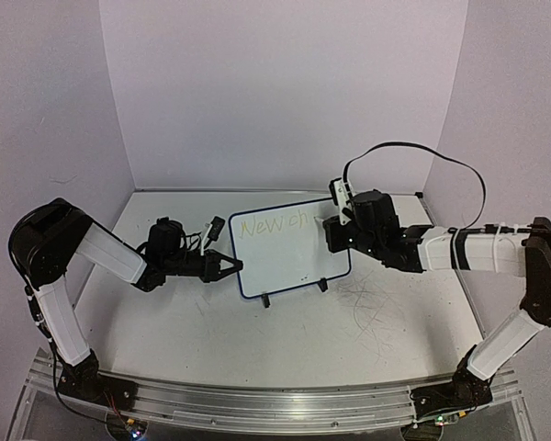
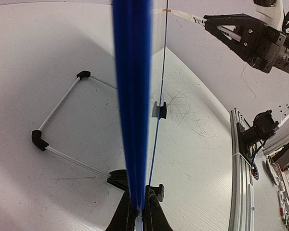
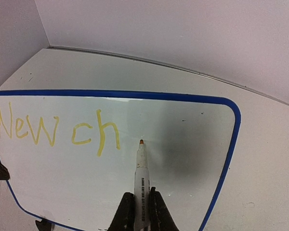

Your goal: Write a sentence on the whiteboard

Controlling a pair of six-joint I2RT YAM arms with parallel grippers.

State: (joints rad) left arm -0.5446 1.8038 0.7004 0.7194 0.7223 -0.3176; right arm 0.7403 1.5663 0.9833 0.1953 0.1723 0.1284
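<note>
The whiteboard (image 1: 294,253), white with a dark blue frame, stands tilted on two black feet at mid-table. My left gripper (image 1: 237,267) is shut on its left edge; in the left wrist view the blue frame (image 2: 132,96) runs up from between the fingers (image 2: 140,214). The sentence (image 3: 58,130) reads "New ch" in pale yellow on the whiteboard (image 3: 183,159). My right gripper (image 3: 140,211) is shut on a white marker (image 3: 141,171). Its orange tip sits at the board just right of the "h".
Grey scribble marks (image 1: 376,308) cover the tabletop right of the board. A wire stand with black corners (image 2: 58,125) lies behind the board in the left wrist view. An aluminium rail (image 1: 257,400) runs along the near edge. Walls close the back and sides.
</note>
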